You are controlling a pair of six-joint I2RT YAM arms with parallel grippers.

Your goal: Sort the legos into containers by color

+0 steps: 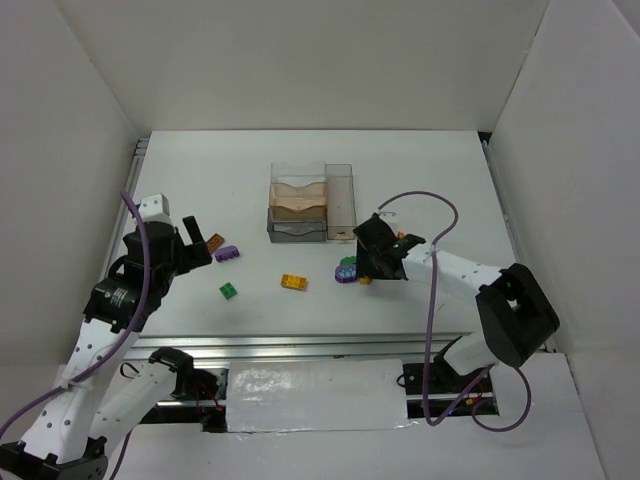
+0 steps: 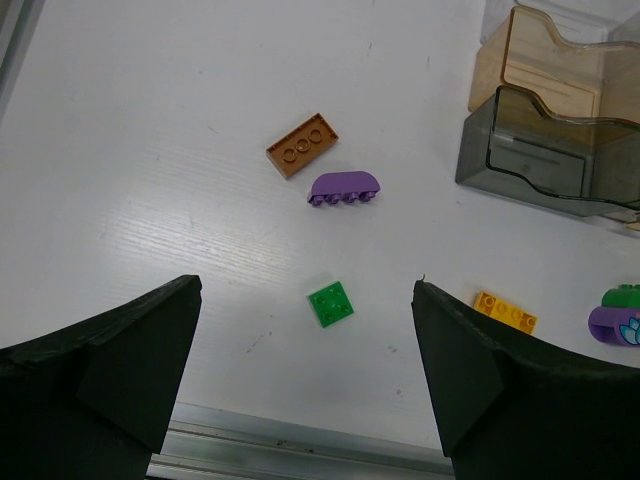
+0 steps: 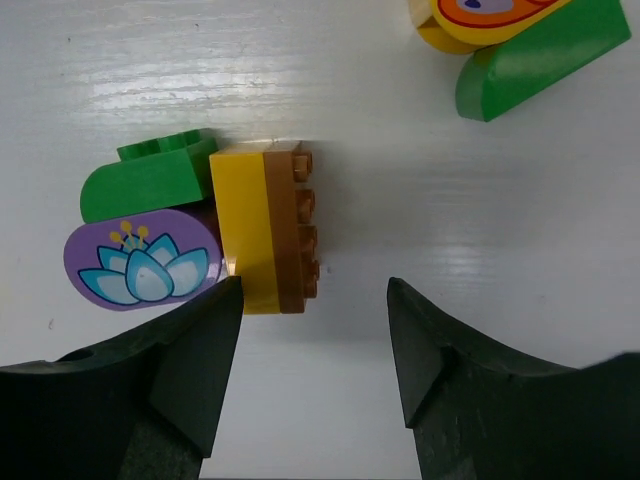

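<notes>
The left fingers (image 2: 120, 360) gape empty over the bench (image 2: 150, 120), with a green brick (image 2: 330, 303) just ahead between them. The right fingers (image 3: 190, 350), also open and empty, face the yellow-on-brown brick (image 3: 250, 230). It lies just ahead, off-centre, its long axis pointing away, touching a purple flower piece (image 3: 140, 262).

One orange-brown brick (image 2: 302, 146), one purple brick (image 2: 345, 188), one green brick (image 2: 330, 304), one yellow brick (image 2: 505, 312), one purple-and-green piece (image 3: 140, 255), one yellow-brown stack (image 3: 265, 228), one tan bin (image 2: 560, 75), one grey bin (image 2: 530, 150).
</notes>
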